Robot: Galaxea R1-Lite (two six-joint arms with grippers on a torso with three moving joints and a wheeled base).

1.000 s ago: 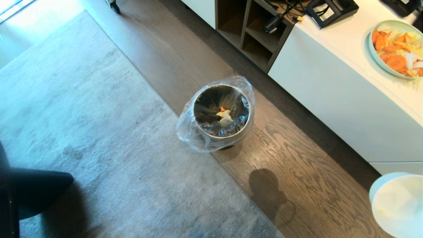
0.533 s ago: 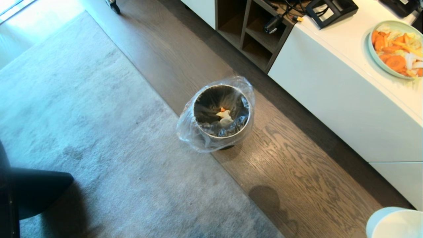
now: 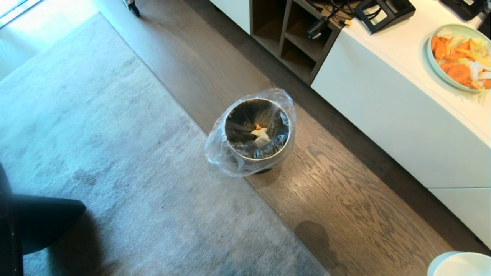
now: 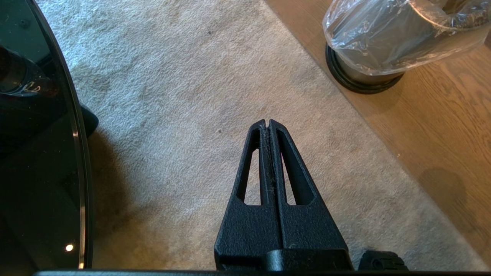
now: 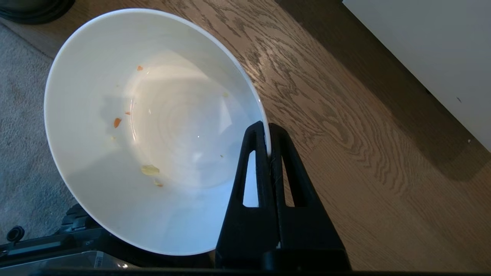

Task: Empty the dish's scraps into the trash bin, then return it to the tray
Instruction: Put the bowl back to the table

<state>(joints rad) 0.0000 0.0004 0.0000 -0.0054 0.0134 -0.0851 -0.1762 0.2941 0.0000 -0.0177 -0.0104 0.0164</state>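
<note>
We see the dish (image 5: 153,130), a glossy white round bowl with deep sides, pinched at its rim by the right gripper (image 5: 268,130); its black textured fingers (image 5: 255,168) press together on the thin wall, one inside and one outside. Only a few tiny orange and pale crumbs cling to the smooth inside. In the head view just an arc of the dish shows at the lower right corner, above the floor.

The trash bin (image 3: 257,132), a brushed-steel cylinder with a black base ring, wears a crinkled clear liner bag that spills over its rim. Inside lie the scraps (image 3: 261,133), pale yellowish bits with one orange piece. The bin stands on dark grained wood floor (image 3: 337,199), right at the edge of a soft grey rug (image 3: 115,153).

The left gripper (image 4: 268,122) hangs over the rug with its slotted black fingers pressed flat together, holding nothing.

A white cabinet (image 3: 391,107) runs along the right, carrying a pale plate of orange food (image 3: 458,57); beside it open dark shelving (image 3: 291,34) holds cables.
</note>
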